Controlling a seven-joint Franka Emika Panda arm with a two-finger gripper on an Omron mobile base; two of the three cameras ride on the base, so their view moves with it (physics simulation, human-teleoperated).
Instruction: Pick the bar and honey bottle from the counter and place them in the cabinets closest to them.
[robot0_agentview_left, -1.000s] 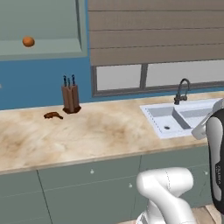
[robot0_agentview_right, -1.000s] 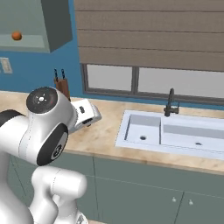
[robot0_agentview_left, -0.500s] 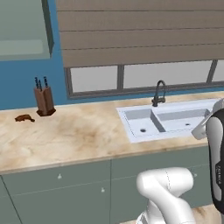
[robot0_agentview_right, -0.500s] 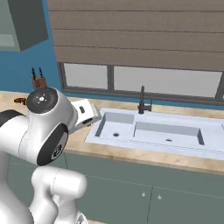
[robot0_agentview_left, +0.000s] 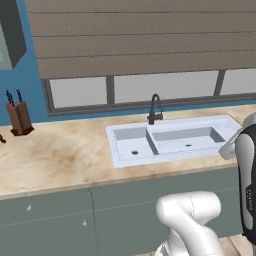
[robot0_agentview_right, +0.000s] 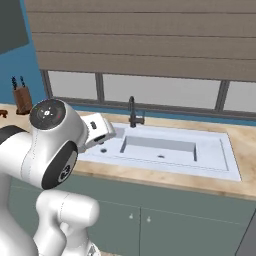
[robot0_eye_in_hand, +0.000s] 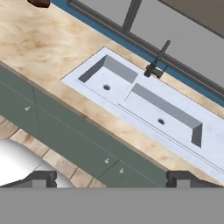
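The biggest thing is the counter (robot0_agentview_left: 65, 157), a long flat slab of beige stone look with brown veins running through it, smooth and a little shiny. Under it stand flat grey-green cupboard fronts (robot0_agentview_left: 55, 220) with small round pale knobs. Behind the counter the wall is blue, and above it there is a wide window (robot0_agentview_right: 160, 92) with dark frames, covered in its upper part by a blind (robot0_agentview_left: 140, 37) of brown horizontal slats.

In the counter sits a white sink (robot0_agentview_left: 172, 142) of rectangular shape with two basins, a smaller one on the left and a wider one on the right, each with a small round drain. Its surface looks smooth and matte. At the back edge of the sink, between the two basins, rises a dark thin faucet (robot0_agentview_left: 155, 108) with a curved neck.

At the upper left corner of the left base view one grey-green wall cabinet (robot0_agentview_left: 11, 35) shows only its edge. On the counter far to the left stands a brown wooden knife block (robot0_agentview_left: 18, 117) with dark handles sticking up.

The gripper (robot0_eye_in_hand: 112, 178) hangs above the cupboard fronts before the sink; its two dark fingertips stand wide apart with nothing between them. I cannot find the honey bottle or the bar in these views.
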